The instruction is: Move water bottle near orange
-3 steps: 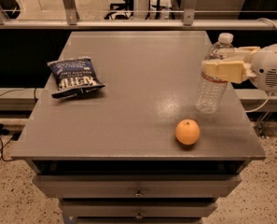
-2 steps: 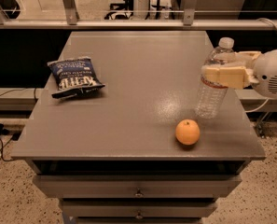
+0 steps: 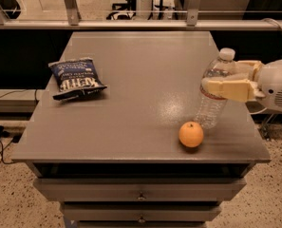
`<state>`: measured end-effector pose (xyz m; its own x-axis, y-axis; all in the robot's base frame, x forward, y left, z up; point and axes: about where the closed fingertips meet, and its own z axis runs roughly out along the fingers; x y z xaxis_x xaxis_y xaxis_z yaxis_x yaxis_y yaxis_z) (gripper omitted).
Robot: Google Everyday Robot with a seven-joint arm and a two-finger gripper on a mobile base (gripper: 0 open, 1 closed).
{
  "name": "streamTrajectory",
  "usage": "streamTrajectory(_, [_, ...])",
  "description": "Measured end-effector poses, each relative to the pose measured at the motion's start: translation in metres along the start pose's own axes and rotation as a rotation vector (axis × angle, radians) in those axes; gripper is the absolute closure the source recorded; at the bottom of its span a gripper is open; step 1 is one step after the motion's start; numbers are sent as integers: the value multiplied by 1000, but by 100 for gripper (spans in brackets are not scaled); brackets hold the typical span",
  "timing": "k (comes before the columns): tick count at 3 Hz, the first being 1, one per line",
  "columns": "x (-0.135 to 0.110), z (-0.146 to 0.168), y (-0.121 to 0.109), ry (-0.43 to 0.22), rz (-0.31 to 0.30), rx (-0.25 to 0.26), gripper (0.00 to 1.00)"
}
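Clasping water bottle [image 3: 208, 112], tool [image 3: 219, 80] hovers by table [image 3: 131, 127] edge.

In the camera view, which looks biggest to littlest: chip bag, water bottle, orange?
Tied for largest: water bottle, held by the gripper at right, and chip bag; too close to rank.
Smallest: orange.

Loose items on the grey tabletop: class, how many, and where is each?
3. A dark blue crisp bag at the left; a clear ribbed plastic water bottle near the right edge, clamped by the cream gripper; a small round orange in front of it. None seems hidden.
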<state>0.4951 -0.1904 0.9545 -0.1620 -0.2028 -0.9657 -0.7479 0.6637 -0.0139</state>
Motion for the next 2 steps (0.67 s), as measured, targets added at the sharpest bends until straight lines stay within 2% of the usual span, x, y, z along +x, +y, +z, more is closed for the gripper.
streamTrajectory(1, [5,-6,9,-14,-42,-51,59])
streamTrajectory(2, [10,-13,13,-23,-56,-76,37])
